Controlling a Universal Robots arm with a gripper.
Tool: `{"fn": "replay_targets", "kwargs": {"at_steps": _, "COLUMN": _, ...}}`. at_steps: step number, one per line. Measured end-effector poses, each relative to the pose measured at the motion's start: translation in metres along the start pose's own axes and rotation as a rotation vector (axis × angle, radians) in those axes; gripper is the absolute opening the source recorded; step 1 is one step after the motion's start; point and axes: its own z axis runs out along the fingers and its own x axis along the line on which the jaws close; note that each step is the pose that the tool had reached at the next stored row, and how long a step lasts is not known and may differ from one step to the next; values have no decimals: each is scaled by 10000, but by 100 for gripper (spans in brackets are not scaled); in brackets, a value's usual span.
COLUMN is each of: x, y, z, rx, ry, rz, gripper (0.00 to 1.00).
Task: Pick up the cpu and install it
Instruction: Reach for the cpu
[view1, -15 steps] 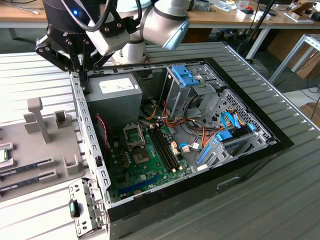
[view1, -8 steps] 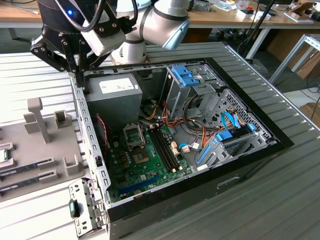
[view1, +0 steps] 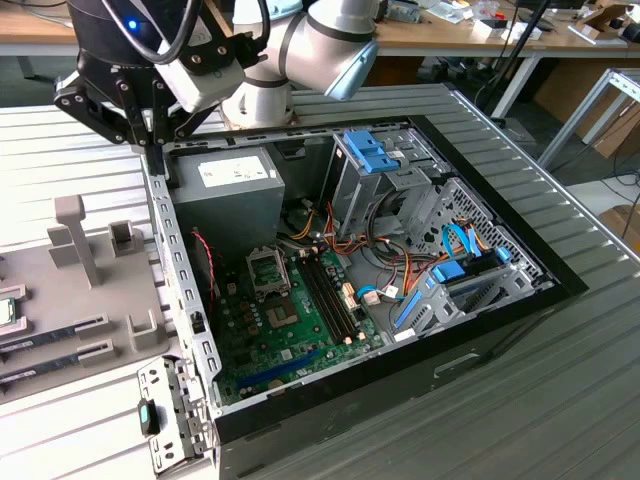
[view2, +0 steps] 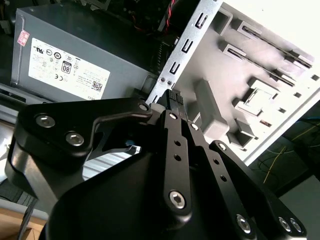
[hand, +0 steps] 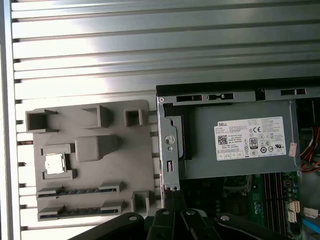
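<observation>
The cpu (hand: 55, 163) is a small silvery square chip lying in a recess of the grey fixture plate (hand: 95, 127), outside the computer case; it also shows as the cpu (view2: 253, 95) in the second wrist view and at the exterior view's left edge (view1: 6, 312). My gripper (view1: 155, 150) hangs above the case's metal rear wall, beside the power supply, with nothing in it. Its black fingers (view2: 172, 107) lie together, shut, and the gripper (hand: 172, 196) is apart from the chip. The metal-framed socket (view1: 267, 273) sits on the green motherboard inside the case.
A grey power supply box (view1: 225, 195) fills the case corner under the gripper. Two memory strips (hand: 80, 191) lie in slots on the fixture plate. Upright grey posts (view1: 75, 235) stand on the plate. Cables and blue drive brackets (view1: 368, 152) crowd the case's far side.
</observation>
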Motion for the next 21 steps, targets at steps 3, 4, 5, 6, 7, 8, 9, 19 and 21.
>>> {"fn": "replay_targets", "kwargs": {"at_steps": 3, "x": 25, "y": -2, "z": 0, "rx": -1, "ry": 0, "rz": 0, "gripper": 11}}
{"fn": "replay_targets", "kwargs": {"at_steps": 4, "x": 30, "y": -2, "z": 0, "rx": -1, "ry": -1, "rz": 0, "gripper": 11}}
{"fn": "replay_targets", "kwargs": {"at_steps": 5, "x": 39, "y": -3, "z": -1, "rx": -1, "ry": -1, "rz": 0, "gripper": 11}}
{"fn": "replay_targets", "kwargs": {"at_steps": 6, "x": 45, "y": -3, "z": -1, "rx": -1, "ry": 0, "rz": 0, "gripper": 11}}
{"fn": "replay_targets", "kwargs": {"at_steps": 7, "x": 50, "y": -4, "z": -1, "rx": 0, "ry": 0, "rz": 0, "gripper": 11}}
{"fn": "replay_targets", "kwargs": {"at_steps": 8, "x": 57, "y": -4, "z": -1, "rx": -1, "ry": 0, "rz": 0, "gripper": 11}}
{"fn": "replay_targets", "kwargs": {"at_steps": 9, "x": 63, "y": -5, "z": -1, "rx": -1, "ry": 0, "rz": 0, "gripper": 11}}
{"fn": "replay_targets", "kwargs": {"at_steps": 19, "x": 128, "y": -10, "z": -3, "rx": -1, "ry": 0, "rz": 0, "gripper": 11}}
{"fn": "replay_targets", "kwargs": {"at_steps": 21, "x": 147, "y": -11, "z": -4, "rx": 0, "ry": 0, "rz": 0, "gripper": 11}}
